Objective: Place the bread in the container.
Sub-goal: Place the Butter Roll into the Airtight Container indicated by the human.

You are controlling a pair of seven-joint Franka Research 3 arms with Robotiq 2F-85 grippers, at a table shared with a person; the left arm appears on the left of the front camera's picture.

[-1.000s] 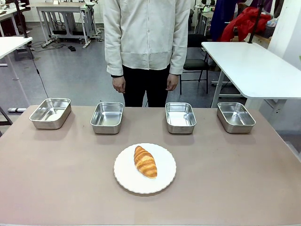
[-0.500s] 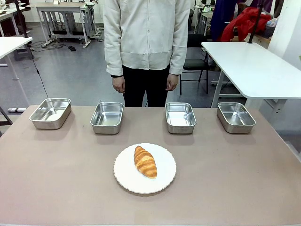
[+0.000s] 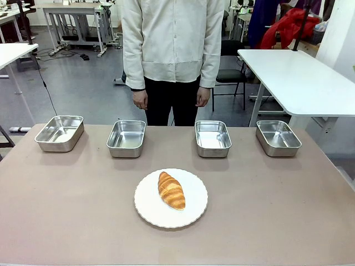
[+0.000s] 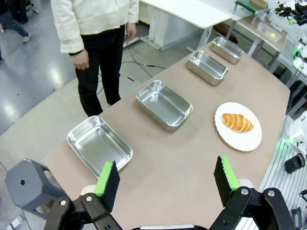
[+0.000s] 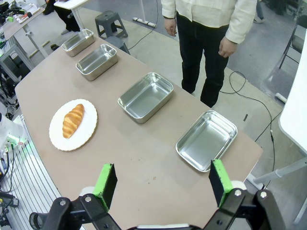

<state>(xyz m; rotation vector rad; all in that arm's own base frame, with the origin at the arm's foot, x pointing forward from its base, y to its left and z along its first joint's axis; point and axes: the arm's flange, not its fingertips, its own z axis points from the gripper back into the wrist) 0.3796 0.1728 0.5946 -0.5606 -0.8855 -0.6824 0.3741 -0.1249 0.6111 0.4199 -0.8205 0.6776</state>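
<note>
The golden-brown bread [image 3: 171,190], a shiny, ridged croissant with pointy ends, lies in the middle of a round white plate [image 3: 195,215] with a wavy edge. The plate sits on the near part of the brown counter [image 3: 66,210]. The bread looks light and soft inside, with a thin, flaky crust that could crack or squash if it is pinched hard. The fat middle looks like the best place to take hold, across its short way, with a gentle squeeze. The thin tips would likely snap off, and the glossy crust may be a little slippery. Four shallow shiny steel trays stand in a row on the far side: the left tray [image 3: 59,133], the second tray [image 3: 126,138], the third tray [image 3: 213,138] and the right tray [image 3: 278,137]. All are empty, and one is the container, but I cannot tell which. The left end effector [image 4: 166,177] is wide open and holds nothing. The right end effector [image 5: 162,181] is also wide open and holds nothing. Both are high above the counter, well apart from the bread.
</note>
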